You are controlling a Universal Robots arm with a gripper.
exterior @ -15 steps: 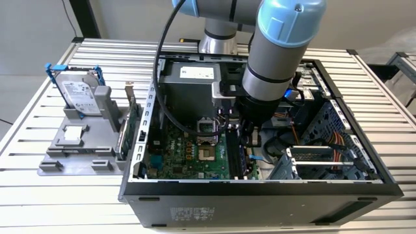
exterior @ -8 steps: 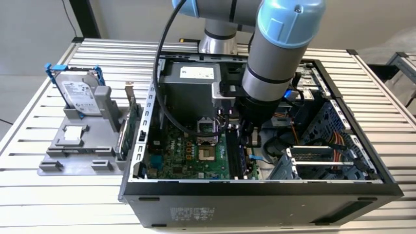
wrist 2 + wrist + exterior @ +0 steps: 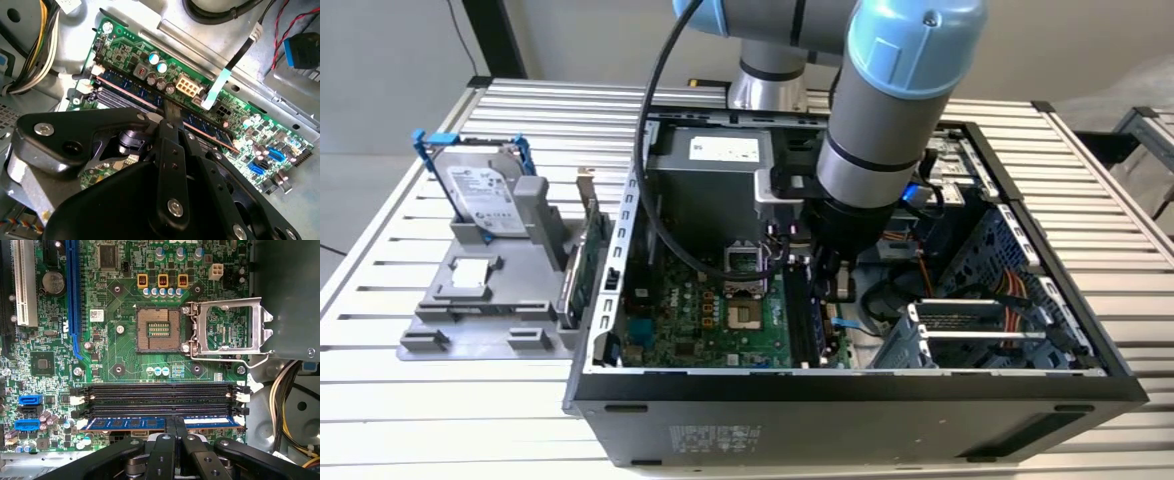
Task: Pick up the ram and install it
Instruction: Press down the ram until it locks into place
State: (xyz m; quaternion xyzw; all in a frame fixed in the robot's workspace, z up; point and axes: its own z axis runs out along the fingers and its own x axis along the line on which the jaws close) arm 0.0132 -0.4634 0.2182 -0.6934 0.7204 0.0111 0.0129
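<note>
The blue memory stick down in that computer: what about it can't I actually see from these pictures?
- Middle of the ram, first wrist view: covered by the gripper.
- Whether it is fully seated: the slot contact is under the stick in both wrist views.
- Ram in the exterior view: partly behind the robot arm inside the computer case.

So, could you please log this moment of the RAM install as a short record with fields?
ram: blue stick lying along the memory slot nearest the pincer, in both wrist views
pincer: closed, fingertips together on top of the ram at mid-length
neighbouring slots: black, empty
CPU socket: open, retention frame swung aside
hard drive: standing in the grey holder outside the case, on the exterior view's left
</note>
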